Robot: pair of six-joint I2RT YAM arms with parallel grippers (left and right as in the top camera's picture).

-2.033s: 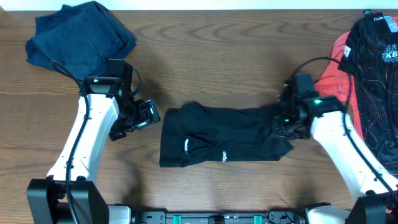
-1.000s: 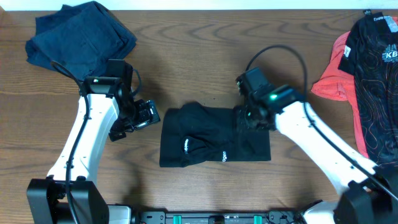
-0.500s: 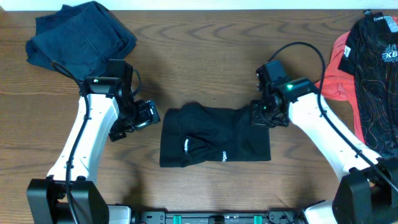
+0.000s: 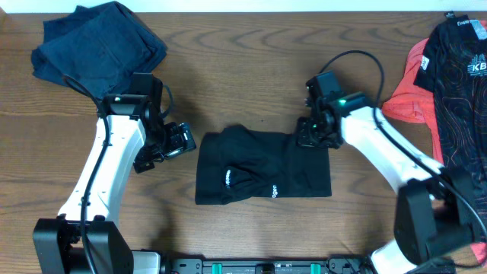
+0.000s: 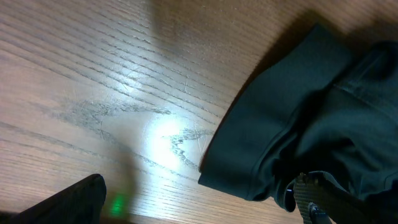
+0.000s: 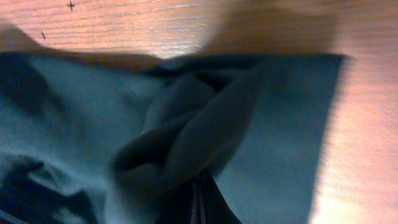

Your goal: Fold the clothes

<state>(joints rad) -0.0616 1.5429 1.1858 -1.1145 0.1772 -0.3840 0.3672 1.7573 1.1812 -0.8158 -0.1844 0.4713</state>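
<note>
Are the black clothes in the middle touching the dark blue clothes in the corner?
Apart. The overhead view shows a wide stretch of bare wooden table between the black clothes and the dark blue clothes.

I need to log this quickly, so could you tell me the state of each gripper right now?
Left gripper: open, holding nothing, beside the black fabric garment.
Right gripper: appears shut on a bunched fold of that garment.

Brown wood-grain surface (image 4: 251,68), semi-gloss with a glare spot. The black garment (image 4: 259,171) is soft matt cloth, creased. The navy garment (image 4: 99,42), up-left of it, is matt cloth too. The left arm (image 4: 106,164) shell is smooth white plastic.
</note>
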